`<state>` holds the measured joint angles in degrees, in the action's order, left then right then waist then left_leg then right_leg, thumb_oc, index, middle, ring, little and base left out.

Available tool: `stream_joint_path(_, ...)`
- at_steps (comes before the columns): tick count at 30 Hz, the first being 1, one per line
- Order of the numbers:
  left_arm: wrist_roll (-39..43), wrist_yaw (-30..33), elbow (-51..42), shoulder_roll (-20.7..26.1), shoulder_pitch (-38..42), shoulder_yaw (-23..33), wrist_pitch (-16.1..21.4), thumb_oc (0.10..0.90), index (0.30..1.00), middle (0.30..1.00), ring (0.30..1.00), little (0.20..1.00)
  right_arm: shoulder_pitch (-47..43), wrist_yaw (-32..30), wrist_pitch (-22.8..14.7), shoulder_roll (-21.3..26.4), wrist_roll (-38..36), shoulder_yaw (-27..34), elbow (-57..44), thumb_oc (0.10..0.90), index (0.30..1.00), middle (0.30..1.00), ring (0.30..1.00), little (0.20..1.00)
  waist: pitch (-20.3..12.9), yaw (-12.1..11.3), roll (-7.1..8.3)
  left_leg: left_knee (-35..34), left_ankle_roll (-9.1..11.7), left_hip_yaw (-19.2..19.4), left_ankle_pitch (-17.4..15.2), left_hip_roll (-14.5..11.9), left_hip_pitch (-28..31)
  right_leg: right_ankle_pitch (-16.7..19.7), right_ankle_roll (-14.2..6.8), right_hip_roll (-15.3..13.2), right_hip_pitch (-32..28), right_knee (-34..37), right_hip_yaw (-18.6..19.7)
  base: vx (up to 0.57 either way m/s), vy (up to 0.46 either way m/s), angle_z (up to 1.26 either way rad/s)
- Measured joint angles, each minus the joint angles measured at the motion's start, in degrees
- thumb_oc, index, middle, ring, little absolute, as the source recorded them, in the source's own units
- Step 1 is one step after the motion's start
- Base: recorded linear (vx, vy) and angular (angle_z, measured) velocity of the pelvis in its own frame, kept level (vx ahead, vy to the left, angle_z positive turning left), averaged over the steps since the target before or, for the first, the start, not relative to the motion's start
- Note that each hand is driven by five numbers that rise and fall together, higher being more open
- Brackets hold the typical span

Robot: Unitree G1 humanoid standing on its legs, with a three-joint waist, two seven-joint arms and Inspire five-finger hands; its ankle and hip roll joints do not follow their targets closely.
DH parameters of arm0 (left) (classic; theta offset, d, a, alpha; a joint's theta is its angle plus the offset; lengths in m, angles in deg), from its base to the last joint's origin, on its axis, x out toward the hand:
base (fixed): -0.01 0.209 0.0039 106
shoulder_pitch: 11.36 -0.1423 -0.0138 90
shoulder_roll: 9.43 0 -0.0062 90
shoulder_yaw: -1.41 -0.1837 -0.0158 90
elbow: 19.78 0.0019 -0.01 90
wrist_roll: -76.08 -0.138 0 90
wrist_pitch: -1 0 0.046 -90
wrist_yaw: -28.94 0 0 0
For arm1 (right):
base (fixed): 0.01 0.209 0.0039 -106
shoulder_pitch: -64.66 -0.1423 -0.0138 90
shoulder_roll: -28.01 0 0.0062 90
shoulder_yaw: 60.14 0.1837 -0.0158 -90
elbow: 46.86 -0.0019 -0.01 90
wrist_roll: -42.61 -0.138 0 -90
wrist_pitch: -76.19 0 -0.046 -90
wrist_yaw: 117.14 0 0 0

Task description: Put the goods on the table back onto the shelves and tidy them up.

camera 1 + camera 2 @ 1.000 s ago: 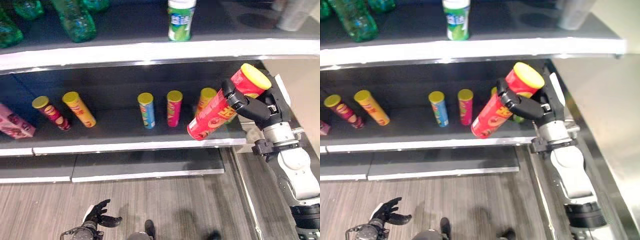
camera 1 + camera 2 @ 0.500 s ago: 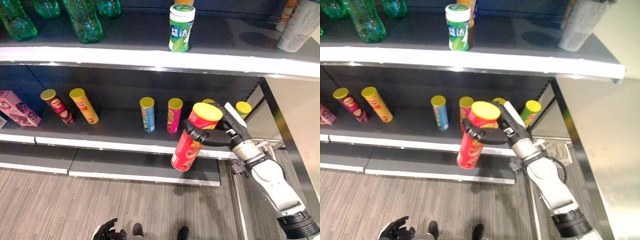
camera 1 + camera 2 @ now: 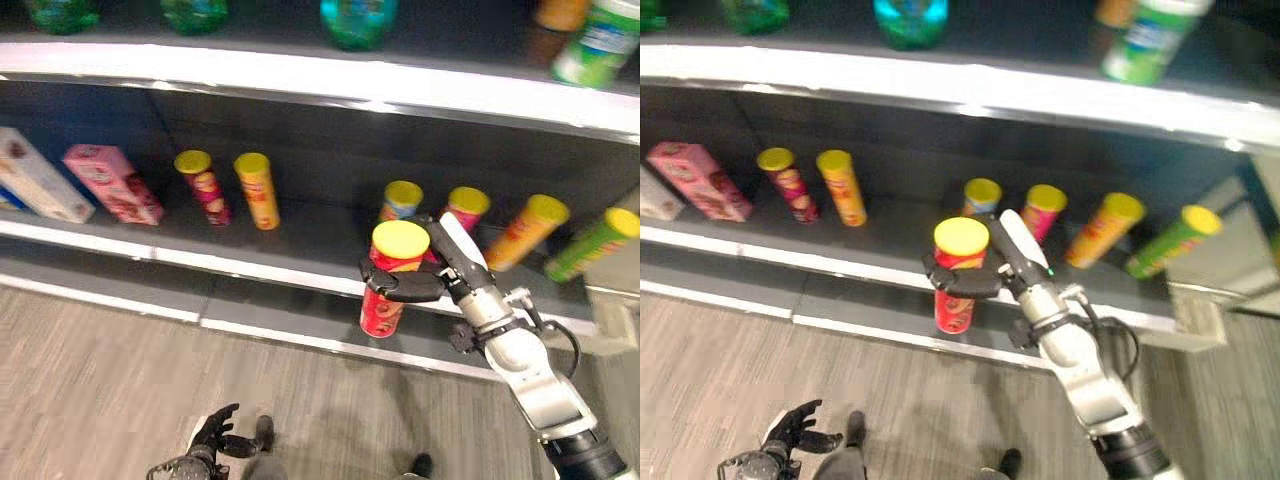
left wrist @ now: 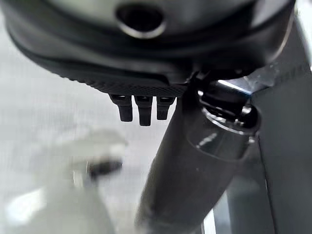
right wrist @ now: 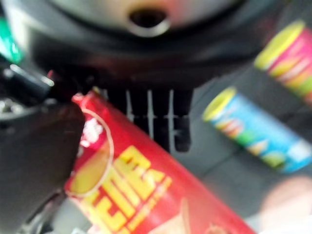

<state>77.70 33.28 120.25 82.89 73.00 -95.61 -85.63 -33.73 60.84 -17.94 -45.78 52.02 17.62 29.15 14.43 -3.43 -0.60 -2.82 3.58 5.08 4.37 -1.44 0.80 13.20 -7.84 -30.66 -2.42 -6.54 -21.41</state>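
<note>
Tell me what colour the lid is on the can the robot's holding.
Yellow, on the red can; clearest in the left eye view.

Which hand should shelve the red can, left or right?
Right. The right hand already grips the red can in front of the shelf; the left hand hangs low, away from it.
</note>
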Motion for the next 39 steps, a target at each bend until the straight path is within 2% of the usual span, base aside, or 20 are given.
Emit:
stream_joint_path(1, 0.0, 0.5, 0.0, 1.4, -0.1, 0.7, -0.1, 0.800, 0.900, 0.900, 0.900, 0.900, -1.0, 0.0, -0.7, 0.2, 0.5, -1.5, -0.1, 0.400, 0.300, 0.300, 0.300, 0.300, 0.0, -0.2, -0.37, -0.1, -0.2, -0.1, 0.0, 0.4, 0.0, -3.1, -1.2, 1.1, 1.3, -0.8, -0.3, 0.04, 0.331, -0.32)
stream_joint_path(2, 0.0, 1.1, -0.2, 3.2, -0.5, 1.6, -0.1, 0.800, 0.900, 0.900, 0.900, 0.900, -1.8, -0.1, -0.9, 0.2, 1.6, -2.7, -0.2, 0.400, 0.300, 0.300, 0.300, 0.300, 0.0, -1.0, -0.13, 0.3, -2.0, 0.7, -0.7, 1.5, 0.3, -2.9, -1.1, 2.2, 2.2, -1.7, -1.6, 0.03, 0.176, -0.06)
stream_joint_path(3, 0.0, 1.6, -1.0, 4.5, -1.2, 2.8, -0.7, 0.800, 0.900, 0.900, 0.900, 0.900, -2.1, -0.1, -0.8, 0.4, 2.3, -3.2, 0.3, 0.400, 0.300, 0.300, 0.300, 0.300, -0.2, -1.9, -0.08, 0.4, -3.6, 1.5, -1.9, 2.8, 1.5, -1.2, 0.2, 2.6, 3.2, -4.4, -3.9, 0.04, 0.198, -0.17)
stream_joint_path(4, 0.0, 1.6, -1.7, 4.9, -2.9, 2.8, -0.8, 0.800, 0.900, 0.900, 0.900, 0.900, -2.1, -0.5, -0.8, 0.0, 2.9, -3.3, 0.5, 0.400, 0.300, 0.300, 0.300, 0.300, 0.0, -1.6, -1.53, -0.6, -4.2, 1.5, -2.2, 2.2, 2.9, -2.6, -1.9, 2.9, 6.2, -9.9, 0.2, 0.02, 0.047, -0.25)
stream_joint_path(5, 0.0, 1.7, -1.4, 4.8, -2.9, 2.8, -1.3, 0.800, 0.900, 0.900, 0.900, 0.900, -2.2, -0.7, -0.8, 0.1, 3.0, -3.5, 1.0, 0.400, 0.300, 0.300, 0.300, 0.300, 0.0, -1.3, -1.95, -1.0, -4.3, 1.6, -2.1, 1.4, 3.4, -7.3, -2.0, 5.0, 7.4, -11.7, 1.3, 0.03, -0.036, -0.26)
stream_joint_path(6, 0.0, 2.0, -1.3, 4.8, -3.2, 2.8, -1.4, 0.800, 0.900, 0.900, 0.900, 0.900, -2.8, -0.9, -0.8, 0.3, 3.2, -3.8, 2.0, 0.400, 0.300, 0.300, 0.300, 0.300, 0.0, -1.2, -1.98, -1.2, -4.3, 1.9, -2.1, 0.5, 3.7, -10.1, -2.3, 7.9, 7.9, -9.1, 1.4, 0.04, -0.077, -0.10)
stream_joint_path(7, 0.0, 2.1, -1.0, 4.7, -3.0, 2.5, -1.4, 0.800, 0.900, 0.900, 0.900, 0.900, -3.4, -1.4, -0.8, 0.5, 3.8, -4.0, 3.0, 0.400, 0.300, 0.300, 0.300, 0.300, -0.1, -0.9, -1.66, -1.2, -4.2, 1.8, -2.1, 0.1, 3.7, -10.2, -2.6, 10.6, 7.5, -4.7, 1.4, 0.13, -0.105, 0.15)
stream_joint_path(8, 0.0, 2.1, -1.6, 4.2, -2.8, 2.5, -1.3, 0.800, 0.900, 0.900, 0.900, 0.900, -3.5, -2.1, -0.8, 0.5, 3.9, -4.0, 4.0, 0.400, 0.300, 0.300, 0.300, 0.300, -0.4, -0.1, -0.50, -1.0, -4.2, 0.6, -2.1, 0.7, 3.5, -9.3, -2.0, 13.0, 5.8, 2.0, 2.6, 0.15, -0.107, 0.51)
stream_joint_path(10, 0.1, 2.4, -2.9, 2.4, -2.8, 2.7, -0.9, 0.800, 0.900, 0.900, 0.900, 0.900, -3.7, -2.8, -0.3, 0.5, 4.3, -4.7, 5.3, 0.400, 0.300, 0.300, 0.300, 0.300, -1.0, 0.3, 1.50, -1.6, -3.5, -0.8, -2.4, 2.2, 4.4, -7.2, -1.1, 13.9, 3.2, 7.7, 4.4, 0.13, -0.115, 0.47)
stream_joint_path(11, 0.1, 2.4, -2.9, 1.2, -3.0, 2.6, -0.9, 0.800, 0.900, 0.900, 0.900, 0.900, -3.7, -3.0, -0.3, 0.5, 5.1, -5.6, 5.9, 0.400, 0.300, 0.300, 0.300, 0.300, -1.5, -0.6, 2.16, -1.7, -2.9, -0.8, -2.6, 2.3, 5.1, -4.8, -1.7, 14.1, 1.8, 9.6, 4.4, 0.09, -0.112, 0.05)
stream_joint_path(14, 0.1, 2.2, -3.9, -1.6, -5.9, 0.7, -1.1, 0.800, 0.900, 0.900, 0.900, 0.900, -3.7, -3.5, -0.3, 0.4, 7.3, -6.3, 6.5, 0.400, 0.300, 0.300, 0.300, 0.300, -2.1, -1.6, 0.63, -2.1, -0.5, -1.2, -2.6, -1.3, 4.7, -4.4, 0.2, 18.2, 0.9, 11.9, 3.1, 0.07, -0.102, 0.00)
stream_joint_path(17, 0.5, 2.4, -5.3, -2.9, -8.4, 0.3, -1.2, 0.800, 0.900, 0.900, 0.900, 0.900, -4.7, -6.6, -0.2, 0.2, 10.5, -6.0, 9.1, 0.400, 0.300, 0.300, 0.300, 0.300, -2.0, -2.3, -0.13, -2.3, 0.7, -2.6, -2.1, -3.6, 3.8, -5.3, 1.5, 20.5, 0.9, 11.9, 1.1, 0.03, -0.076, 0.23)
stream_joint_path(20, 0.5, 2.6, -6.2, -2.9, -7.9, -0.1, -1.1, 0.800, 0.900, 0.900, 0.900, 0.900, -7.4, -11.1, 0.1, -2.1, 12.6, -5.6, 12.8, 0.400, 0.300, 0.300, 0.300, 0.300, -1.5, -3.1, -1.67, -2.3, 1.2, -4.3, -1.8, -3.5, 2.3, -5.3, 1.6, 20.3, 1.2, 11.9, -0.5, -0.02, -0.028, 0.26)
stream_joint_path(23, 0.5, 3.5, -6.2, -2.7, -7.6, -0.4, -0.9, 0.800, 0.900, 0.900, 0.900, 0.900, -9.4, -14.5, 0.5, -2.5, 15.2, -6.0, 14.1, 0.400, 0.300, 0.300, 0.300, 0.300, -0.7, -5.9, -3.20, -2.1, 1.4, -5.3, -1.5, -3.4, 0.3, -5.3, 1.6, 20.1, 2.1, 11.9, -1.5, -0.07, -0.005, 0.22)
stream_joint_path(24, 0.5, 4.0, -6.4, -2.4, -7.3, -1.3, -0.7, 0.800, 0.900, 0.900, 0.900, 0.900, -11.2, -16.6, 0.5, -3.2, 16.2, -5.8, 15.5, 0.400, 0.300, 0.300, 0.300, 0.300, -0.3, -5.7, -3.42, -1.6, 1.4, -5.8, -1.6, -3.3, -0.8, -5.3, 1.6, 20.0, 3.0, 11.9, -1.9, -0.06, 0.012, 0.27)
stream_joint_path(26, 0.5, 4.2, -6.6, -2.2, -6.3, -2.8, -0.6, 0.800, 0.900, 0.900, 0.900, 0.900, -15.9, -20.7, 1.4, -4.0, 17.3, -4.7, 19.3, 0.400, 0.300, 0.300, 0.300, 0.300, 1.8, -7.1, -4.93, -1.3, 1.5, -6.5, -1.1, -3.0, -2.8, -4.9, 1.9, 19.7, 4.6, 11.9, -2.2, -0.09, 0.025, 0.21)
stream_joint_path(29, 0.6, 4.5, -7.9, -1.5, -6.0, -4.1, -0.5, 0.800, 0.900, 0.900, 0.900, 0.900, -17.3, -23.9, 2.5, -3.9, 17.9, -2.9, 20.8, 0.400, 0.300, 0.300, 0.300, 0.300, 3.7, -8.2, -6.07, -1.1, 1.4, -7.2, -1.0, -2.5, -4.3, -4.9, 1.9, 19.3, 5.5, 11.8, -3.2, -0.07, 0.031, 0.13)
stream_joint_path(31, 0.6, 5.0, -8.7, -1.4, -4.9, -4.1, 0.5, 0.800, 0.900, 0.900, 0.900, 0.900, -18.8, -26.6, 3.2, -4.0, 18.6, -0.4, 21.9, 0.400, 0.300, 0.300, 0.300, 0.300, 6.5, -8.6, -7.15, -1.1, 1.4, -7.5, -1.0, -2.3, -4.6, -4.8, 1.9, 19.0, 5.6, 11.8, -3.6, -0.05, 0.030, 0.10)
stream_joint_path(34, 0.6, 5.2, -10.4, -1.2, -4.2, -4.2, 1.3, 0.800, 0.900, 0.900, 0.900, 0.900, -19.5, -30.0, 4.8, -3.8, 18.8, 4.1, 22.6, 0.400, 0.300, 0.300, 0.300, 0.300, 7.7, -8.3, -8.31, -1.1, 1.2, -8.3, -0.8, -1.6, -7.2, -4.7, 1.7, 18.3, 7.6, 11.8, -4.5, -0.03, 0.026, 0.13)
stream_joint_path(39, 0.6, 5.3, -11.7, -1.2, -2.1, -4.3, 1.7, 0.800, 0.900, 0.900, 0.900, 0.900, -19.8, -33.9, 6.2, -2.5, 18.8, 6.7, 22.9, 0.400, 0.300, 0.300, 0.300, 0.300, 8.6, -8.2, -9.55, -0.3, 1.1, -7.7, -0.8, -0.6, -8.3, -4.7, 1.7, 17.4, 8.2, 11.8, -4.9, -0.03, 0.033, 0.07)
